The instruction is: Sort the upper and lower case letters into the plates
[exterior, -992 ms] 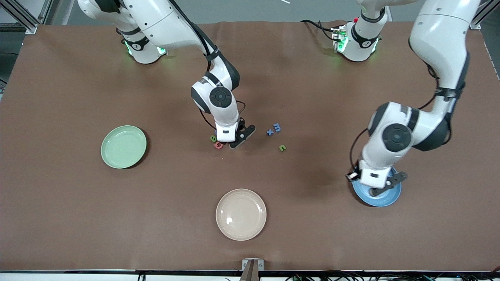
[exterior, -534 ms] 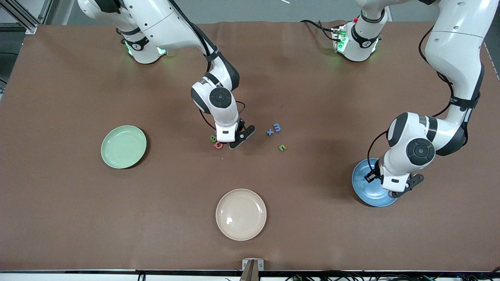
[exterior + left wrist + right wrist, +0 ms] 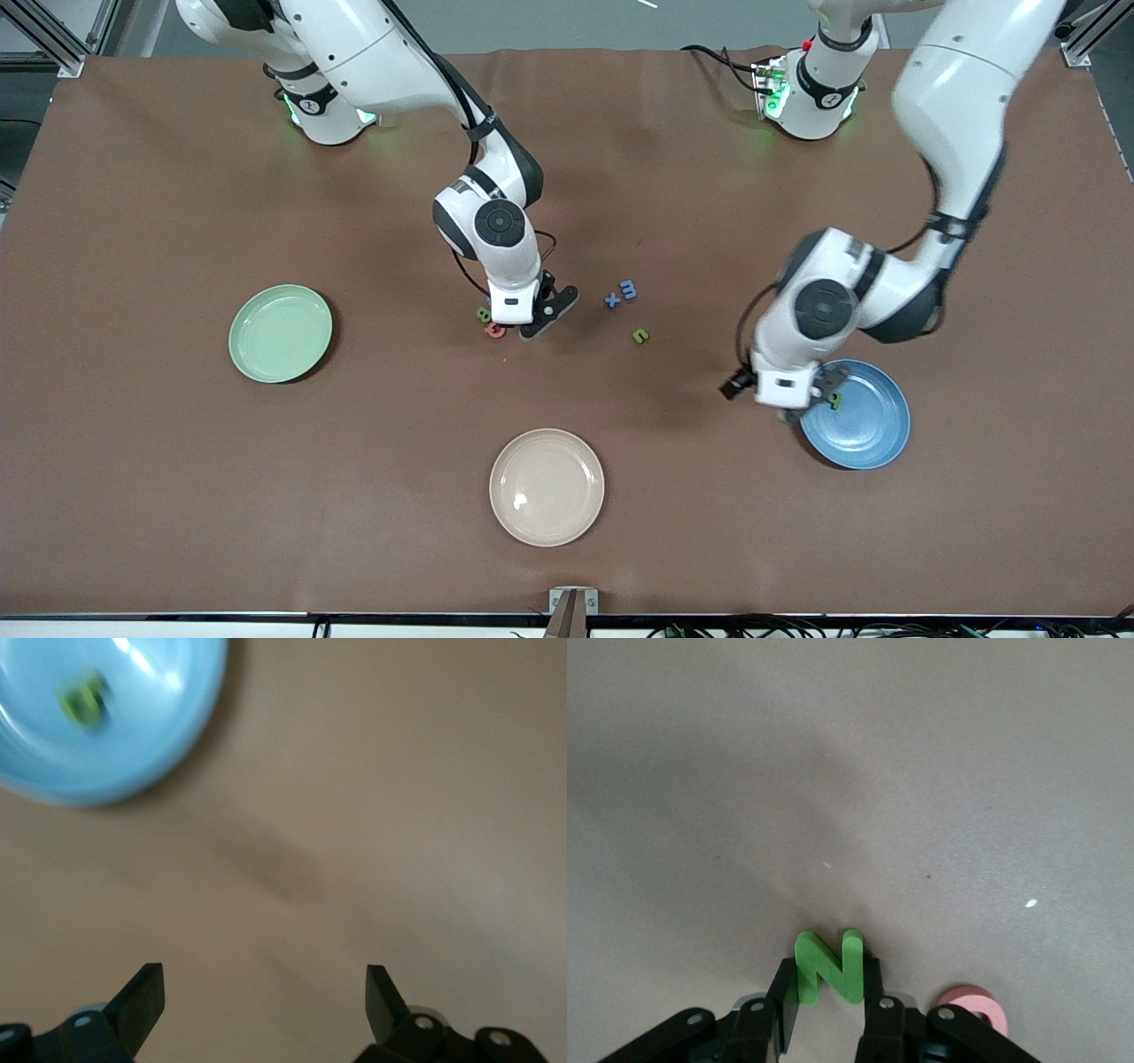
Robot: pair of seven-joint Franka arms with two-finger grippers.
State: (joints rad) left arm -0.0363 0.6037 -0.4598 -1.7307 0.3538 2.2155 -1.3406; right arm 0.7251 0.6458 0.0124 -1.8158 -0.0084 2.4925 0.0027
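Reading the table as a dial from the front camera, with twelve at the arm bases:

Progress: I judge the sort to be at an early stage. One letter is delivered, one is in the grip, and six lie loose near the dial's centre.

Containers:
- Blue plate (image 3: 864, 425), about four o'clock: holds one small green letter (image 3: 834, 399), lying halfway out toward the plate's own ten o'clock rim. I cannot read its case.
- Mint plate (image 3: 280, 333), nine o'clock: nothing in it.
- Cream plate (image 3: 547, 486), six o'clock: nothing in it; not part of the sort.

Grippers:
- Left gripper (image 3: 780, 394): over the table at the blue plate's ten o'clock edge, jaws spread wide, carrying nothing.
- Right gripper (image 3: 829, 992): down at the table near centre, jaws clamped on the green N (image 3: 827, 967), an upper-case piece.

Outstanding: the pink letter (image 3: 973, 1008) just beside the N, the yellow-green letter (image 3: 484, 314) and a partly hidden blue one near it, and, toward three o'clock, the blue x (image 3: 612, 300), blue m (image 3: 628, 289) and olive letter (image 3: 640, 336).
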